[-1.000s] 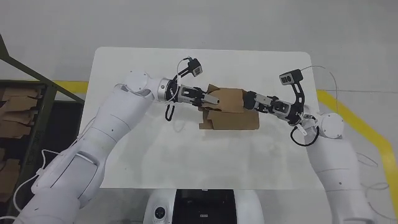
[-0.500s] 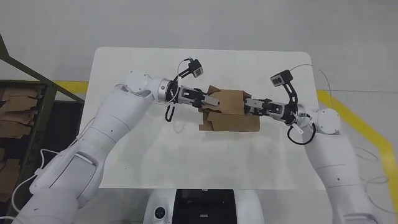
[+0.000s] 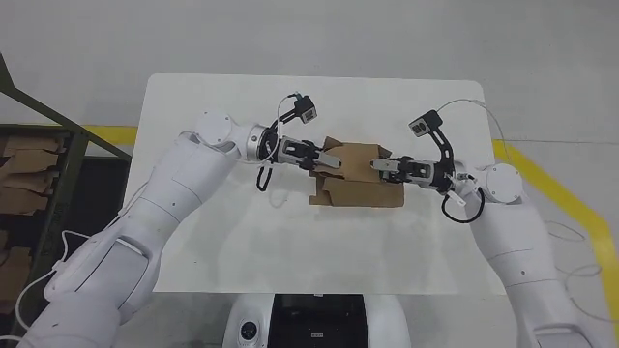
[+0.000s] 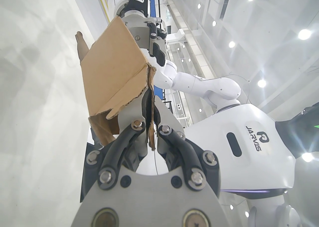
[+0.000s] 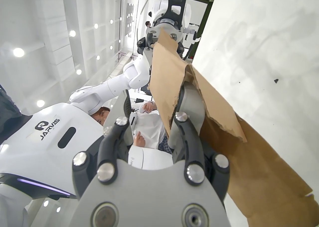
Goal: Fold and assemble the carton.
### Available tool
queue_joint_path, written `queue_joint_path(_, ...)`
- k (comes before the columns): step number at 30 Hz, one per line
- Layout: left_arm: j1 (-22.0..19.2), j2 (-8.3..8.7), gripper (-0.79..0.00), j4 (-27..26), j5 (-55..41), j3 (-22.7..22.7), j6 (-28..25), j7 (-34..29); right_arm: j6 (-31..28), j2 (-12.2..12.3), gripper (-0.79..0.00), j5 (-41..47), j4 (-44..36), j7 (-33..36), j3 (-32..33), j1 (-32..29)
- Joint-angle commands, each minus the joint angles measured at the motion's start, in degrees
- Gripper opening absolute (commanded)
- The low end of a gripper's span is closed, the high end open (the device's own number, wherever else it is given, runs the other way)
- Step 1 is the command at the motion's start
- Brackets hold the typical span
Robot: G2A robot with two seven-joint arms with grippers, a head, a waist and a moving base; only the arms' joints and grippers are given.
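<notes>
A brown carton [image 3: 356, 172], partly unfolded, is held near the middle of the white table [image 3: 193, 242]. My left gripper [image 3: 329, 156] is at its left end and is shut on a flap edge; the left wrist view shows the gripper [image 4: 150, 99] pinching that ragged cardboard edge of the carton [image 4: 112, 68]. At the carton's right end is my right gripper [image 3: 383, 166]. In the right wrist view the gripper [image 5: 155, 93] stands open astride a wall of the carton [image 5: 219, 113], with one finger [image 5: 190, 103] under a torn flap and the other outside.
A dark crate [image 3: 34, 179] with flat cardboard pieces stands off the table's left side. A yellow line [image 3: 542, 179] runs on the floor to the right. Bare table surface lies in front of and behind the carton.
My right arm has moved left, bringing its gripper onto the carton's right end, and its wrist has turned. The left gripper has kept its hold almost in place.
</notes>
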Motion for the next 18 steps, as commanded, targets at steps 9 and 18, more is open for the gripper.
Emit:
queue_joint_path(9, -0.32, 0.12, -0.785, 0.11, -0.64, 0.92, 0.16, -0.16, -0.09, 0.84, -0.754, -1.02, 0.11, -0.09, -1.35, 0.25)
queue_joint_path(18, -0.34, 0.29, -0.616, 0.08, -1.64, 1.03, 0.16, -0.15, -0.13, 1.43, -0.785, -0.35, 0.88, -0.13, -2.48, 0.78)
